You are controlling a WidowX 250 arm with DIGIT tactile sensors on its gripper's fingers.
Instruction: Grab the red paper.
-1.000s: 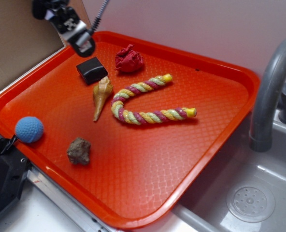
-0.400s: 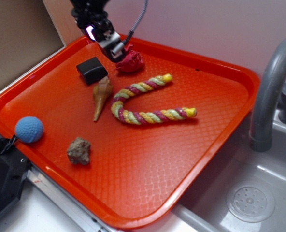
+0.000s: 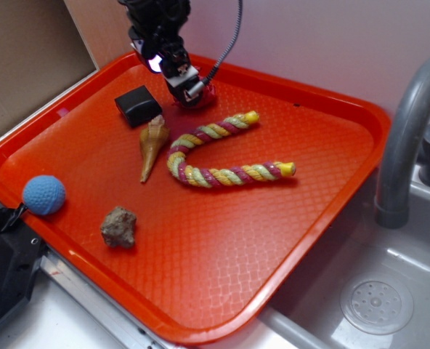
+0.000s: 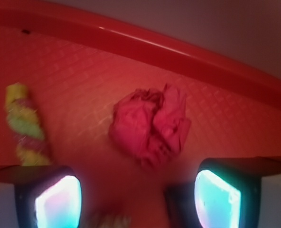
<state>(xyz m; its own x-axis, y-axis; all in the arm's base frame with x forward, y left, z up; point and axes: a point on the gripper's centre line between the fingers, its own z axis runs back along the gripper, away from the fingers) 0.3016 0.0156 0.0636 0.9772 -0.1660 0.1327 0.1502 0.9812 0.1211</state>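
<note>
Red paper [image 4: 150, 124]: dark crimson wad, creased and folded, roughly ball-shaped; lies on the tray near its far rim, just right of the black block. In the exterior view only a sliver [image 3: 206, 93] shows past the hand.
Hand [image 3: 188, 86]: black, with pale glowing pads [image 4: 57, 202]; jaws spread wide and holding nothing. It hangs low over the paper, which the wrist view shows ahead of the two fingers and in line with the gap; contact cannot be told.
Tray [image 3: 331, 131]: orange plastic, rounded corners, raised rim, diamond-embossed floor.
Black block [image 3: 138, 105]: glossy, squarish, rounded edges.
Shell [image 3: 152, 145]: tan, spiral, tapering to a point; just below the block.
Rope [image 3: 215, 149]: twisted yellow, red and pale green strands, bent into a U, yellow-capped ends; one blurred end [image 4: 25, 128] shows in the wrist view.
Ball [image 3: 43, 194]: blue, dimpled, at the tray's near-left rim.
Stone [image 3: 118, 227]: brown-grey, rough, lumpy.
Tap [image 3: 407, 138]: grey curved pipe, cut off at the right edge.
Sink [image 3: 375, 302]: grey, round drain; partly out of frame.
Cable [image 3: 232, 36]: braided, rising from the hand out of view.
</note>
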